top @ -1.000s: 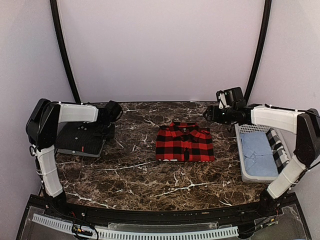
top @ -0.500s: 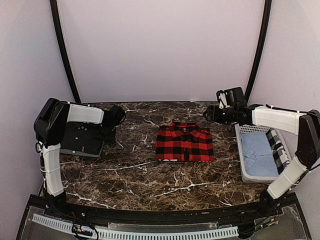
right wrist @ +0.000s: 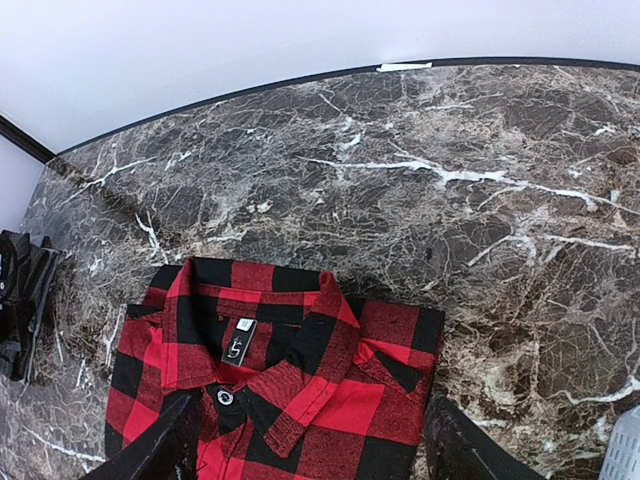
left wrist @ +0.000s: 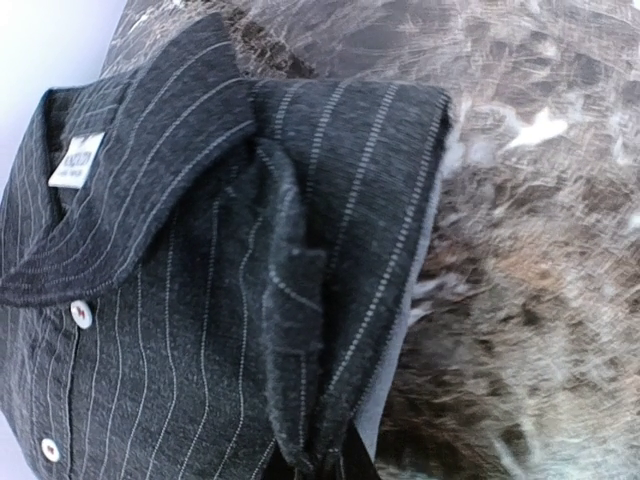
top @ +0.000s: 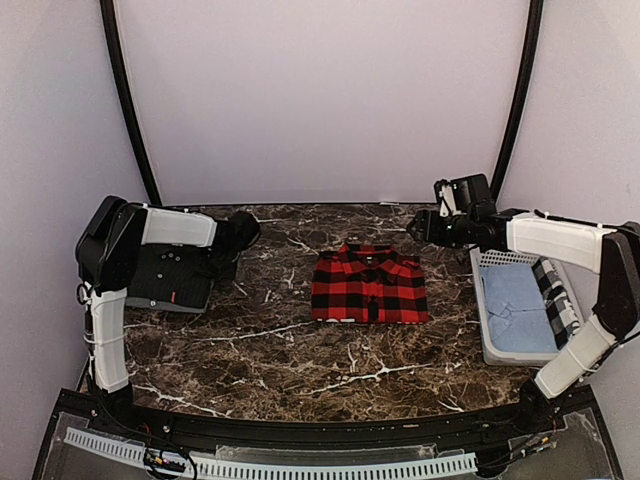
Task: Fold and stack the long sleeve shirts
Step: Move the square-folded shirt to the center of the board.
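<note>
Grey basket (top: 487,338) at the right edge of the marble worktop (top: 280,350), holding light blue cloth (top: 515,300) and a striped piece.

Red-and-black flannel shirt (top: 370,288) lies folded at centre, collar toward the far wall, wider across than deep. Right gripper (right wrist: 310,425) hovers above its collar end, fingers wide apart.

Charcoal striped shirt (left wrist: 200,300) lies folded at far left. Left gripper (top: 238,238) is clamped on a pinched ridge at its right edge. Button row runs down from the collar.
</note>
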Available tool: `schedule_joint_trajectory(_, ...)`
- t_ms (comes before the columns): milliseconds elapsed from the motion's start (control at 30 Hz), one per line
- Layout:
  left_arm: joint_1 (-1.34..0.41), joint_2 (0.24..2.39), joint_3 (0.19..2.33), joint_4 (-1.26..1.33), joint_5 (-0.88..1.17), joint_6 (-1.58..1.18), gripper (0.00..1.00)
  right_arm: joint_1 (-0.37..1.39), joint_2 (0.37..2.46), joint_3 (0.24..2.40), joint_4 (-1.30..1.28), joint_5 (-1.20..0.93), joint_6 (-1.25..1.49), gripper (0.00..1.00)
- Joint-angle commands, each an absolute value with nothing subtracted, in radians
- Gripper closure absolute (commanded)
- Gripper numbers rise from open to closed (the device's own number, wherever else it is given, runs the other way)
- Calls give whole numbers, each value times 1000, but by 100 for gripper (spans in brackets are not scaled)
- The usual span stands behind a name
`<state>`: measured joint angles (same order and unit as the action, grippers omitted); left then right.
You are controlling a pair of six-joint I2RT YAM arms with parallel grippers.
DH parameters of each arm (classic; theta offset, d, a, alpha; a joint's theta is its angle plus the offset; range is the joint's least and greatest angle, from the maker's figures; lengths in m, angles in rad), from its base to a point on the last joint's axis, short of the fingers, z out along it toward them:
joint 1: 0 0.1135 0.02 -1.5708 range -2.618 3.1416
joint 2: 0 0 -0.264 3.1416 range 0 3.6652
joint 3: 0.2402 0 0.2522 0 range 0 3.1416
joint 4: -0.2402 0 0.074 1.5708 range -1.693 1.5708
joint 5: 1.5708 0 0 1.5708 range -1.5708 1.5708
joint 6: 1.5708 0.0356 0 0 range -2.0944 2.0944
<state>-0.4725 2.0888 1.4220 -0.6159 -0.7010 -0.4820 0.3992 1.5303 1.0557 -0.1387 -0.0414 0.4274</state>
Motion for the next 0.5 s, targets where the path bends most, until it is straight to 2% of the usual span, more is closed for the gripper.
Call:
schedule_joint_trajectory(0, -507, 2092, 1483, -650, -664, -479, 100, 405, 1489, 1040, -118, -40, 427, 26)
schedule_joint_trajectory(467, -630, 2195, 1743, -738, -481, -578, 100, 405, 1467, 1022, -132, -77, 407, 26)
